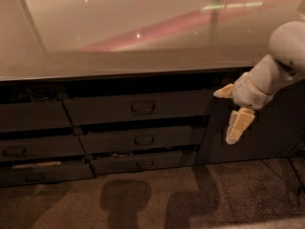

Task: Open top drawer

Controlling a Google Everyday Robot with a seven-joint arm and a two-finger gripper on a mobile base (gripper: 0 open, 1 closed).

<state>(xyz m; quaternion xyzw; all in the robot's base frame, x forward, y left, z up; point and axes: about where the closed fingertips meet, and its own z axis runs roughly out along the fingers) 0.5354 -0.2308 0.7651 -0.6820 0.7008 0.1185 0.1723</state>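
Note:
The top drawer point(105, 109) is the widest dark grey front, just below the counter edge in the middle of the camera view. Its small rectangular pull handle point(143, 107) sits at its centre, and a dark gap runs above the front. My gripper point(230, 111) hangs at the right, on a white arm, in front of the dark cabinet door point(267, 137). It is to the right of the drawer's right end and does not touch it. Its two pale fingers point(238, 125) stand apart with nothing between them.
Two narrower drawer fronts point(143, 140) point(143, 163) sit below the top drawer. A further column of drawers point(33, 147) is at the left. The glossy countertop point(119, 42) overhangs them all. Brown speckled floor point(143, 199) lies in front, with shadows on it.

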